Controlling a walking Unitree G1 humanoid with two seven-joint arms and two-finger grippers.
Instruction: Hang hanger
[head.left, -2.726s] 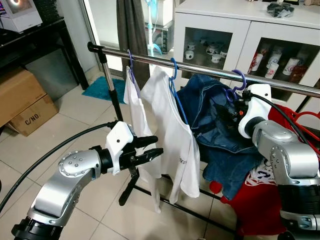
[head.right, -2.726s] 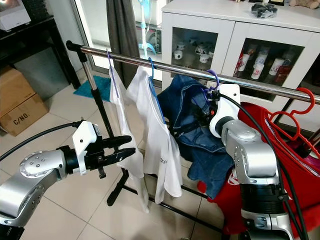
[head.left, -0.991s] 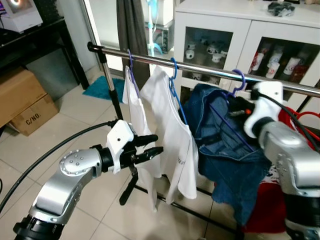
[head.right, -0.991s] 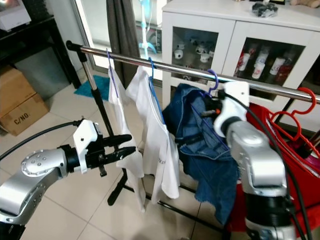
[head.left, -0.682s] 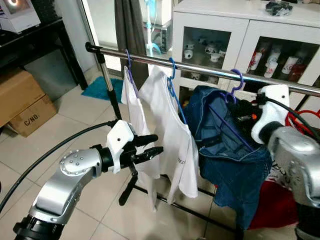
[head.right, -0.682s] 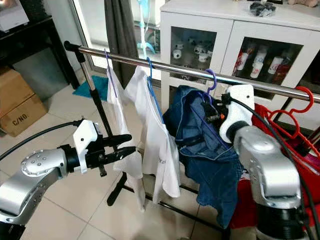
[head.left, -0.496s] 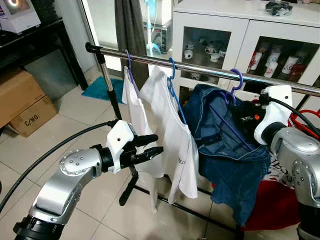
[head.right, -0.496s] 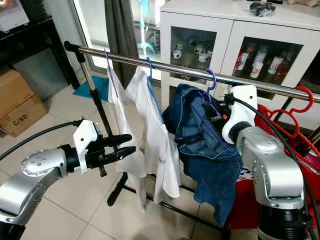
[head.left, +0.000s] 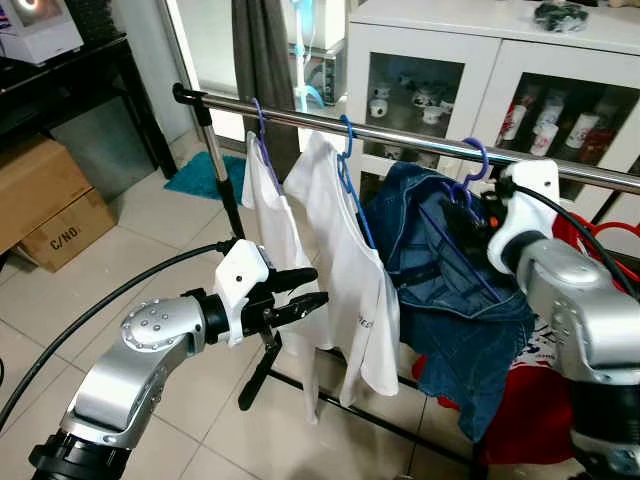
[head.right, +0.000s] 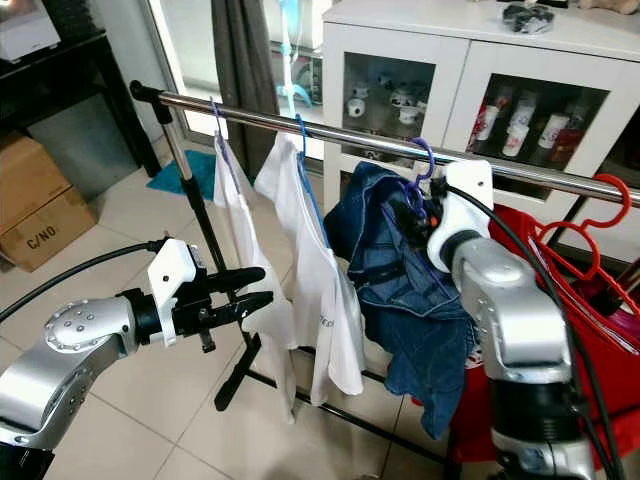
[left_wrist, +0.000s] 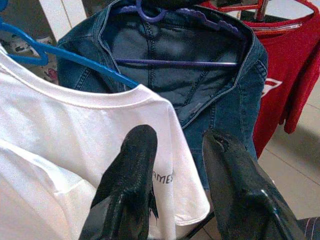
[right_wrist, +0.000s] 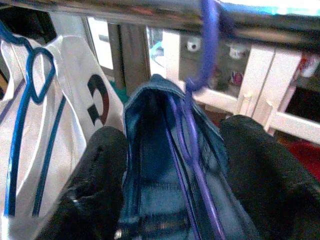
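A purple hanger carrying a blue denim jacket has its hook over the chrome rail. My right gripper sits just below the rail at the hanger's neck. In the right wrist view its fingers stand open on either side of the purple hook and the jacket collar, not pressing on them. My left gripper is held out low in front of the white shirts, open and holding nothing. Its wrist view faces the denim jacket.
Two white shirts hang on a purple and a blue hanger to the left of the jacket. A red garment on a red hanger hangs to the right. A white glass-door cabinet stands behind the rail, and cardboard boxes at far left.
The denim jacket has dropped from a bunched heap to hang free from the rail. My right gripper drew away to the right, then came back left to the hanger's neck. The left arm stayed still.
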